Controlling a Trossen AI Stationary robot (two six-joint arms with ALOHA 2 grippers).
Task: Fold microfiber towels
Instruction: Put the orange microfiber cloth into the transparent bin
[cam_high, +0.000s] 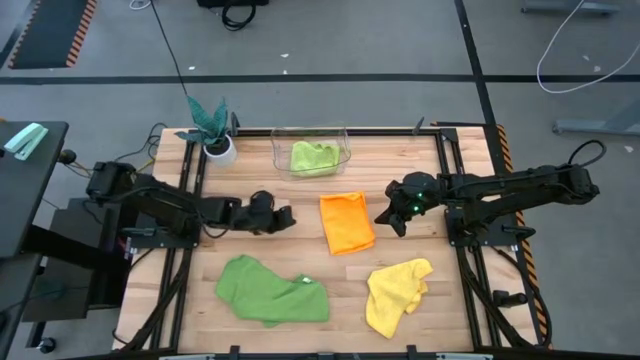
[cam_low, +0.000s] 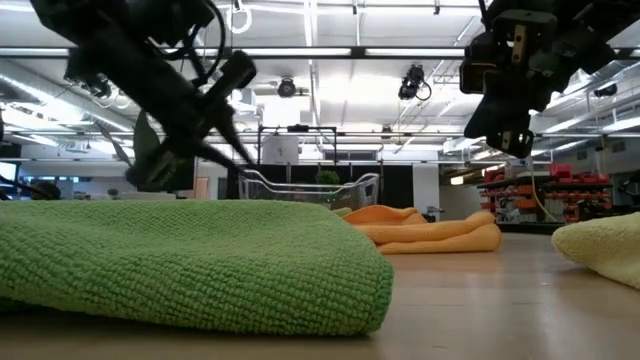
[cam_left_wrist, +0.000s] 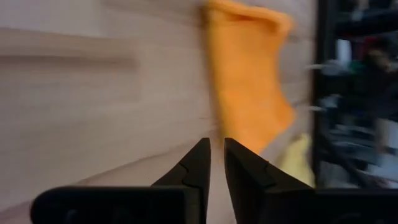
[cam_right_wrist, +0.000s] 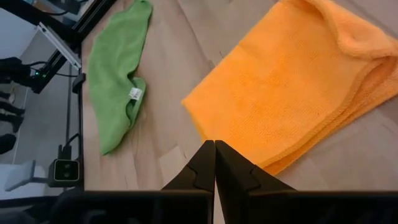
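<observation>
Mid-table, the orange towel (cam_high: 346, 222) lies folded; left gripper (cam_high: 288, 217) hovers beside it, slightly parted, while right gripper (cam_high: 385, 217) is closed, empty.

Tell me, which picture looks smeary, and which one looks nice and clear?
Left wrist view: the orange towel and the room past the table look smeared, like the camera was moving. Right wrist view: sharp, you can see the orange towel's folded layers and the white tag on the darker green towel. Low view: bright ceiling lights leave the arms as dark shapes.
</observation>
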